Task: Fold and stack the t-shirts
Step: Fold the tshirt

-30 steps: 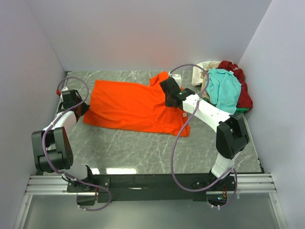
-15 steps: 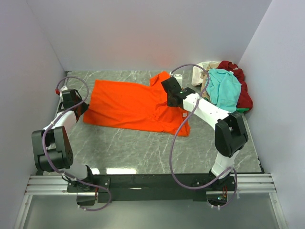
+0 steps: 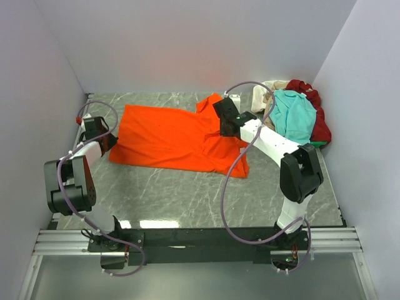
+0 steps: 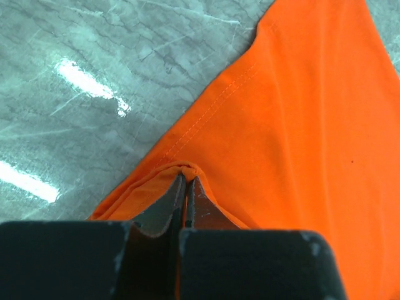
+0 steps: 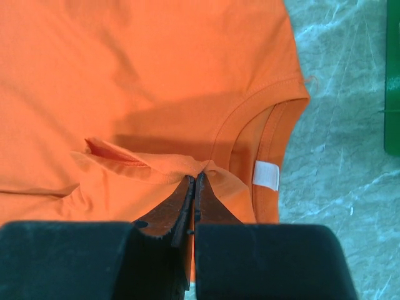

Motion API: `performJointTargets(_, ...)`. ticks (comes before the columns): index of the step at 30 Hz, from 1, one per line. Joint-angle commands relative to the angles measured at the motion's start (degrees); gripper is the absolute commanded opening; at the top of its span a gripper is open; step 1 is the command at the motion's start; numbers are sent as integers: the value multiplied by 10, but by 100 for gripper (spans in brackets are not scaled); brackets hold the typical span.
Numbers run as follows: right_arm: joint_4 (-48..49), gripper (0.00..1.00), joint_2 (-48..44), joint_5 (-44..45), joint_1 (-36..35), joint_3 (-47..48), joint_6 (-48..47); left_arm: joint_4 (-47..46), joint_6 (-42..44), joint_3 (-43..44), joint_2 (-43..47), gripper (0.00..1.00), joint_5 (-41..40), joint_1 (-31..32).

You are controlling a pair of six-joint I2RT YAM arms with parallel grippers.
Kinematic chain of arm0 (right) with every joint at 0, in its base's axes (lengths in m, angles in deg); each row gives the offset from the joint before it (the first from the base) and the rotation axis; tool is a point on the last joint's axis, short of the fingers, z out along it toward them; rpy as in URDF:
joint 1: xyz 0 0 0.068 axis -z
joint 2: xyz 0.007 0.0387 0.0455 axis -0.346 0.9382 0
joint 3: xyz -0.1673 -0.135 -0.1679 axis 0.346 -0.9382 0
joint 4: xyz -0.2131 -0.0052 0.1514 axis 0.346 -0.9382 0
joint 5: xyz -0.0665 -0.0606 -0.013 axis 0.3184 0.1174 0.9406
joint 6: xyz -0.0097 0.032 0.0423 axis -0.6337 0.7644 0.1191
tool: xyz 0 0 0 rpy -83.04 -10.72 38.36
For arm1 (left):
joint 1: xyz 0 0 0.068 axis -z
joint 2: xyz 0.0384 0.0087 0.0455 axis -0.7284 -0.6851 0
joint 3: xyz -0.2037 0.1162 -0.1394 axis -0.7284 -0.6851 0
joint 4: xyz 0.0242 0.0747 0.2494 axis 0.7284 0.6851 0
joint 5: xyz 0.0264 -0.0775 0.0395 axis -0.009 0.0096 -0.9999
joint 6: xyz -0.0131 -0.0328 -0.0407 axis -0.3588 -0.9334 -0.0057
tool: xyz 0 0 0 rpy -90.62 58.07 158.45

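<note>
A bright orange t-shirt [image 3: 172, 137] lies spread on the marble table, its collar and white neck label [image 5: 267, 174] toward the right. My left gripper [image 3: 106, 142] is at the shirt's left end, shut on a pinch of its hem [image 4: 185, 180]. At the shoulder beside the collar, my right gripper [image 3: 226, 124] is shut on a raised fold of the cloth [image 5: 195, 179]. The other t-shirts lie heaped at the back right: teal [image 3: 294, 115], dark red [image 3: 317, 122] and cream [image 3: 264, 95].
Plain walls close in the table on the left, back and right. A green object [image 5: 392, 75] lies on the marble to the right of the collar. Bare marble [image 3: 187, 194] runs between the shirt and the arm bases.
My right gripper has edged slightly toward the back right with its fold of orange cloth. The left gripper has shifted a little toward the back while keeping its hold.
</note>
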Motion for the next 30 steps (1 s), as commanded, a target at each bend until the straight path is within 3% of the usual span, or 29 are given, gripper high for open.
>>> performJointTargets(1, 11, 0, 10, 1, 10, 31, -8, -26, 10, 26, -6, 0, -11, -3)
performJointTargets(30, 7, 0, 60, -18, 43, 66, -13, -24, 13, 51, -43, 2, -20, -3)
